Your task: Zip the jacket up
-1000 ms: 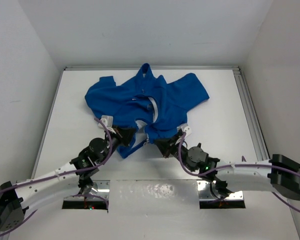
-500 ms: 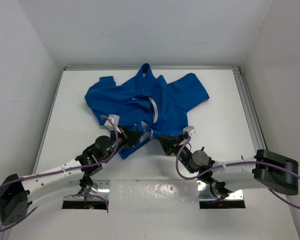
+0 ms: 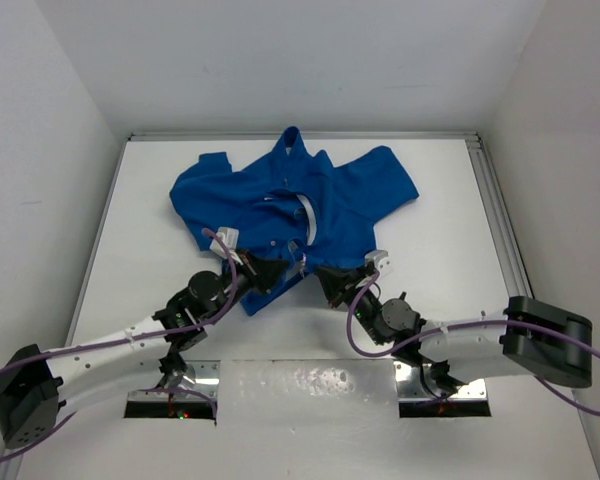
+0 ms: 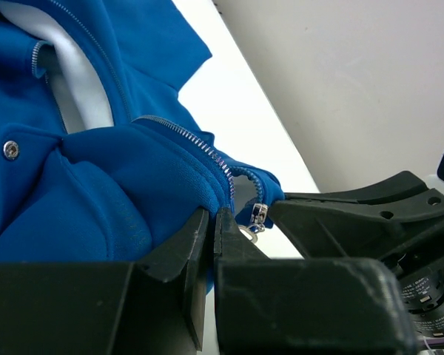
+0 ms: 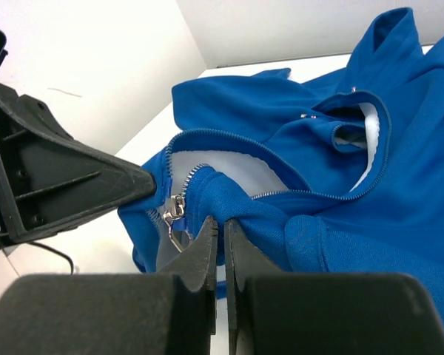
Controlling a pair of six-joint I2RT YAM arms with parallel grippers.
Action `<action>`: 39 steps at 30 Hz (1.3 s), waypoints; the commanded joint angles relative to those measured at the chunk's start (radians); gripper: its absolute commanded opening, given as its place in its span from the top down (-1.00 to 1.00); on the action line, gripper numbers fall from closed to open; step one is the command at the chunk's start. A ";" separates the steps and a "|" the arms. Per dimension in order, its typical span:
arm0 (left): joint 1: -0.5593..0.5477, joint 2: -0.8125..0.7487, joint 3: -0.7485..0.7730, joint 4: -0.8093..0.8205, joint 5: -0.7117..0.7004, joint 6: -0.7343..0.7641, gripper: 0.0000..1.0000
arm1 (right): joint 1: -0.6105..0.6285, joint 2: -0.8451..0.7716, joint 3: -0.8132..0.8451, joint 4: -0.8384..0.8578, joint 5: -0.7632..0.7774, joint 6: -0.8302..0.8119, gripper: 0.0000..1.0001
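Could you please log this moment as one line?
left gripper: shut on jacket edge | right gripper: shut on opposite edge | zipper pull: hangs between them | status: unzipped

1 jacket [image 3: 345, 195], 2 end effectors [image 3: 273, 272] [image 3: 328, 281], 1 table [image 3: 145, 250]

White table [image 3: 145, 225], plain white walls [image 3: 280, 60], metal rail [image 3: 500, 220] right edge.

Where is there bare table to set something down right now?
Bare table between the jacket and the right rail; a narrower strip along the left wall. Crowded at the hem, where left gripper and right gripper pinch the fabric.
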 commanded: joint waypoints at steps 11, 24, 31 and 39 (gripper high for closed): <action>-0.055 0.027 0.027 0.112 -0.050 0.045 1.00 | 0.043 0.027 0.080 0.105 0.073 -0.077 1.00; -0.060 0.001 0.015 0.126 -0.062 0.052 1.00 | 0.052 0.033 0.068 0.088 0.101 -0.071 1.00; -0.062 0.003 0.017 0.137 -0.056 0.058 1.00 | 0.066 0.043 0.075 0.085 0.111 -0.088 1.00; -0.065 0.011 0.017 0.149 -0.040 0.060 1.00 | 0.066 0.049 0.083 0.077 0.113 -0.089 1.00</action>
